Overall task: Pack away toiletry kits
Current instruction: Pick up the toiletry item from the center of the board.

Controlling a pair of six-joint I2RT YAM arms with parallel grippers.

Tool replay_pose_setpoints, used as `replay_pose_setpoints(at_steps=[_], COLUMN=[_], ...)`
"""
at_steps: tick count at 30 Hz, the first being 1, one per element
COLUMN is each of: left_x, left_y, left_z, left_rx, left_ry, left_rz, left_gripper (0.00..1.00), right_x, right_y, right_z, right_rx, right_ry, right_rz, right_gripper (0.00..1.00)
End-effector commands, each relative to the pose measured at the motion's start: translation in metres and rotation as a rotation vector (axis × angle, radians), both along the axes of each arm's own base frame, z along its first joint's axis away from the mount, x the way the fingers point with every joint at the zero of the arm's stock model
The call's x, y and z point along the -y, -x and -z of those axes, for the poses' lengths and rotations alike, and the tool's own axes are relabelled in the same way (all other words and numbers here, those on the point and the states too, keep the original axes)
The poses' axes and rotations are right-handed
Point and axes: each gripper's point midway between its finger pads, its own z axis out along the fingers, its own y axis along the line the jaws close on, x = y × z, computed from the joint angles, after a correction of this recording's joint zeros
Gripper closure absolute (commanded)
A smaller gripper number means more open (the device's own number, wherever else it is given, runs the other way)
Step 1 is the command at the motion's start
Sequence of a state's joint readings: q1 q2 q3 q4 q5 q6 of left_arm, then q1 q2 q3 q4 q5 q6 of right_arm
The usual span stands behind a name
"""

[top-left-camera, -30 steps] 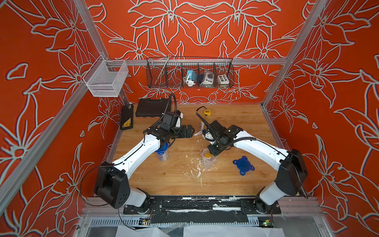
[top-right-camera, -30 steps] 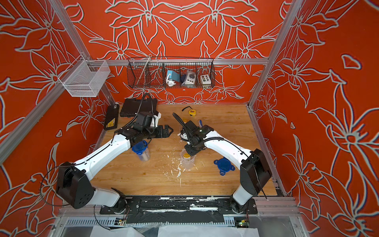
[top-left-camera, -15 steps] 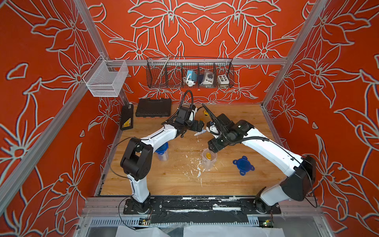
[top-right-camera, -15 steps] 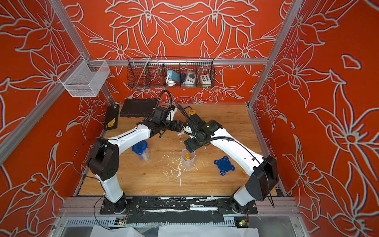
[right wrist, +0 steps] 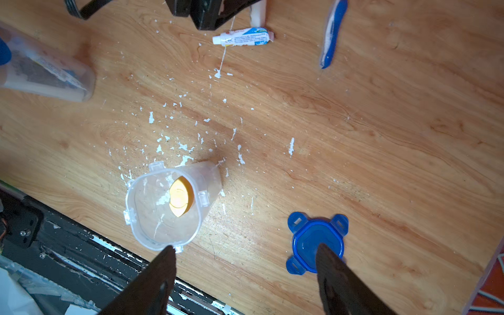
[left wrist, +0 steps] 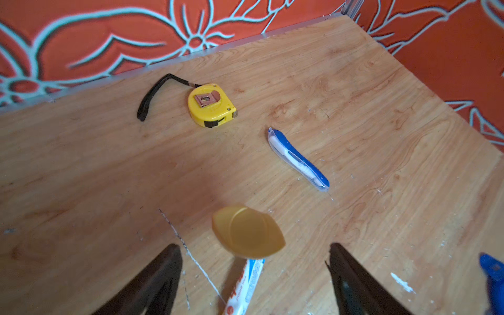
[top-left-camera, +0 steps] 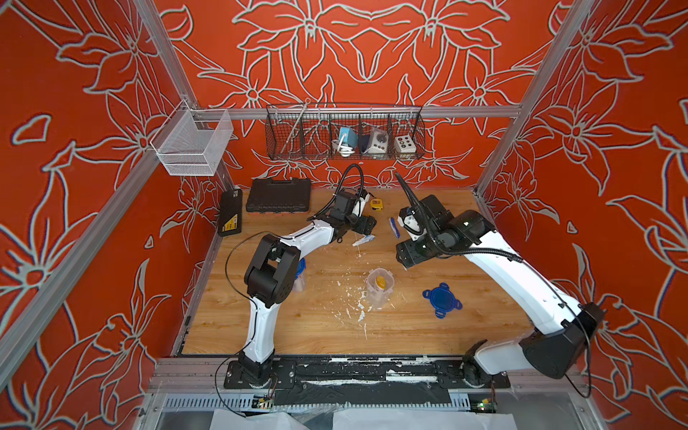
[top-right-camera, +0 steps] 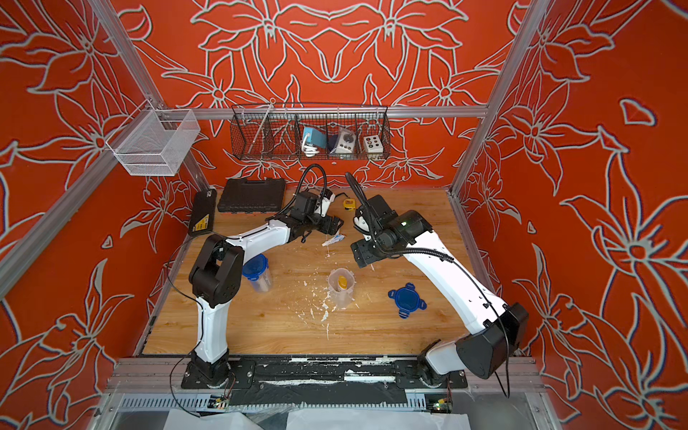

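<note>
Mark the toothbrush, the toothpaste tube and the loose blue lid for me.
toothbrush (left wrist: 297, 159), left wrist view, mid-handle.
toothpaste tube (right wrist: 242, 36), right wrist view, mid-body.
loose blue lid (top-left-camera: 442, 299), in a top view, centre.

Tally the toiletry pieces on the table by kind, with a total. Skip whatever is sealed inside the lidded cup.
Clear plastic cups: 2
Blue four-tab plastic lids: 2
Small white yellow-capped bottles: 2
Blue toothbrush: 1
Small white-blue toothpaste tube: 1
Total: 8
</note>
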State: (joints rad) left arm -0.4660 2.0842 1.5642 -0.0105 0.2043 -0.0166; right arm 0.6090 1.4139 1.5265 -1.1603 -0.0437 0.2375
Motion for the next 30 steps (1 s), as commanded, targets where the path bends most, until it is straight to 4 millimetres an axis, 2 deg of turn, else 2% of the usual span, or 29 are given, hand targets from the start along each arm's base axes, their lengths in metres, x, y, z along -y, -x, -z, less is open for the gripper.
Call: replay_pose_setpoints(at_steps=[1,6,15,28,30], left_x=[0.009,0.013,0.021,0.019,0.019], left_y=[-0.006,-0.009,-0.009,-0.011,-0.012], left_z=[0.002,0.006,0.018,0.010,0.008], left_rx=[0.038,0.048,0.020,0.037,0.041], left_ry=[-0.018,-0.014,0.000,-0.013,-0.010], left_rz=[0.045,0.058,0.087,0.077,0.077], left_gripper=[0.23,0.27,0.46,0.75,0.75], right_x=[0.016,0.020,0.025,0.029,0.030], right_y=[0.004,0.002,-0.001,-0.004,-0.004], right_z=[-0.009,-0.005,-0.001,0.001,0.001], right_rx=[0.011,0.008,0.001,0.006,0.007], right_ry=[0.021,0.009,0.013,-0.002,-0.001], right_rz=[0.045,0.070,0.086,0.120,0.124], right_gripper=[0.19,0.19,0.20,0.20,0.20])
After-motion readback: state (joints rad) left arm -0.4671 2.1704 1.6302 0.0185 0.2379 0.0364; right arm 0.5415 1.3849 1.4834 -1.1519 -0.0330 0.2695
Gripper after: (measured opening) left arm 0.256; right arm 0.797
